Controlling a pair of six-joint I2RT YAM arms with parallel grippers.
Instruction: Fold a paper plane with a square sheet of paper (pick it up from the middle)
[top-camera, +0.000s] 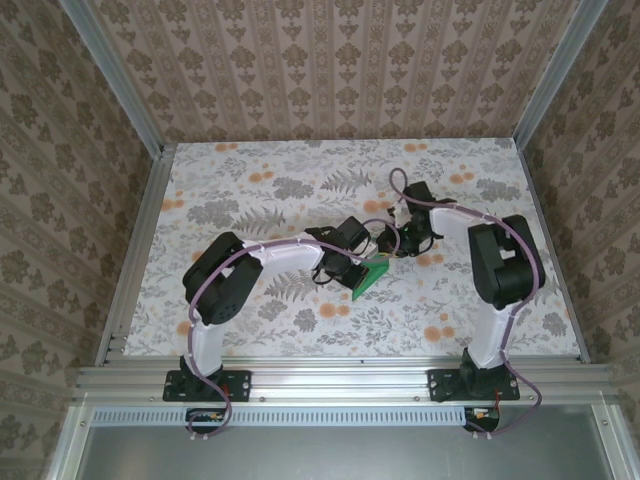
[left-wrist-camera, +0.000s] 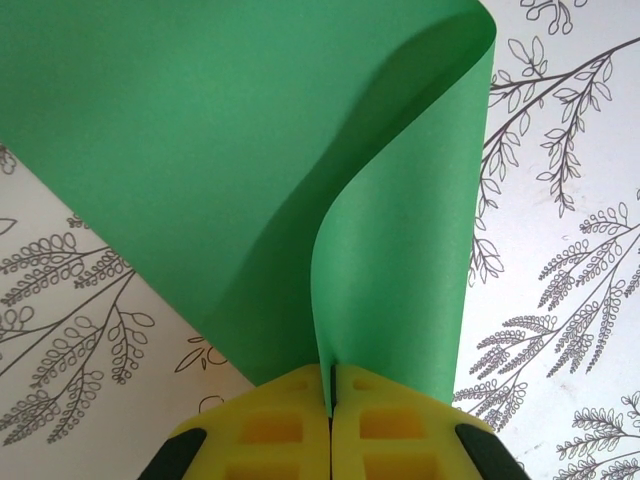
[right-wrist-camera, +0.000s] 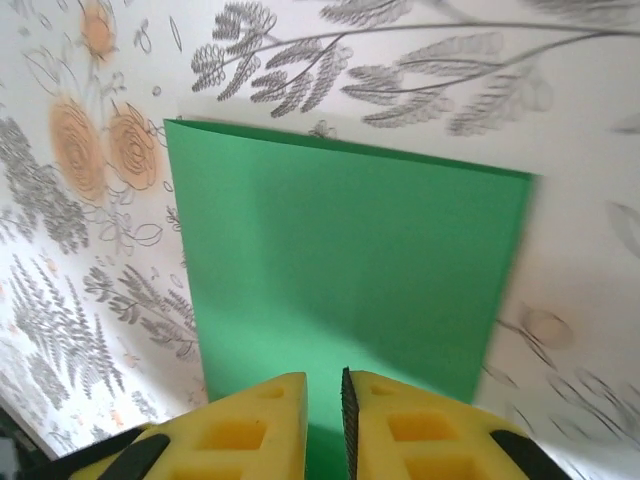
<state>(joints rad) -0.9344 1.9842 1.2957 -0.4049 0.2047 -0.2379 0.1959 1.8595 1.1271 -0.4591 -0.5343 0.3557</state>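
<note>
Left tool (left-wrist-camera: 330, 385): clamped on the curled edge of the square sheet of paper (left-wrist-camera: 200, 150).
Right tool (right-wrist-camera: 325, 400): narrowly parted, sheet in the gap; grip unclear.

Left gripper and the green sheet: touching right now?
Touching. The left wrist view shows the left gripper shut on the green sheet, its edge pinched between closed jaws.

There is one square sheet of paper (top-camera: 372, 277) on one floral-patterned table (top-camera: 250, 180). Two arms stand there, the left arm (top-camera: 280, 258) and the right arm (top-camera: 500, 262). Grippers number two, the left gripper (left-wrist-camera: 331, 375) and the right gripper (right-wrist-camera: 325, 385), each with two yellow fingers (right-wrist-camera: 250, 425).
</note>
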